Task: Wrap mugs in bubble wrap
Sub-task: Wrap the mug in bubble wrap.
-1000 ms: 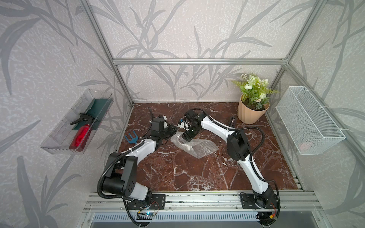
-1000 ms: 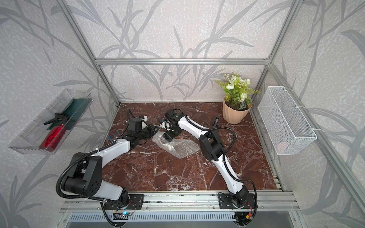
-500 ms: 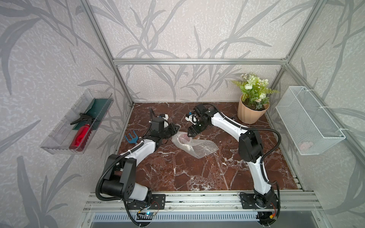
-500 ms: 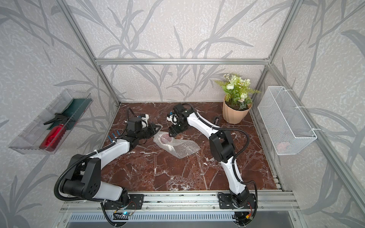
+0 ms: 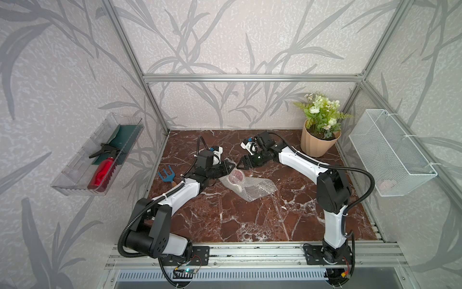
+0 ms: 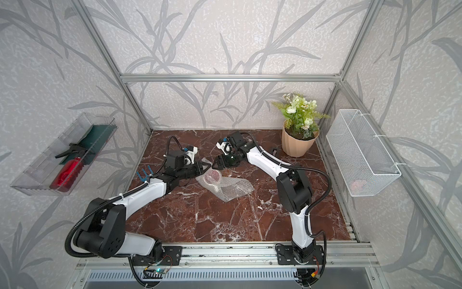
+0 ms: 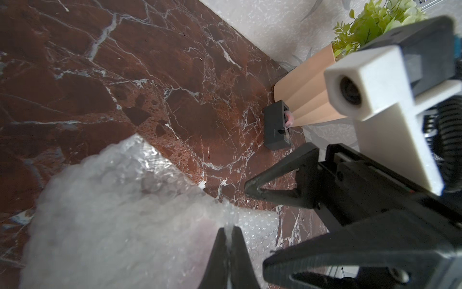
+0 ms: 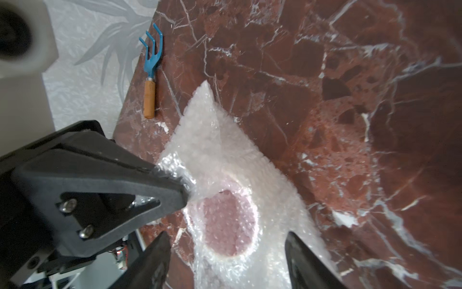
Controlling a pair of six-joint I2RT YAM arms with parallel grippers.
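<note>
Bubble wrap (image 5: 257,187) lies crumpled on the marble table (image 5: 225,220). The left pincer (image 5: 231,167) is clamped on one lifted edge of it; in the left wrist view its fingers (image 7: 217,252) press together with the film caught between them. The mug (image 5: 237,176) sits under the sheet just ahead of that pincer's tips, and its round mouth shows pink through the bubbles. The right pincer (image 5: 240,165) faces the left one almost tip to tip, near it but apart. Its jaws are spread wide and grip nothing. In the right wrist view the covered mouth lies between its two fingers (image 8: 160,250), and whether they touch the film cannot be told. Past the mug, away from both pincers, the wrap flattens out to a loose, ragged edge, and beyond that edge open marble runs to the front rail. Behind the left pincer a blue garden fork (image 5: 166,175) lies along the table's wall-side edge. Behind the right pincer stand a peach plant pot (image 5: 317,145) and a small black block (image 7: 276,130), both well apart from the wrap.
</note>
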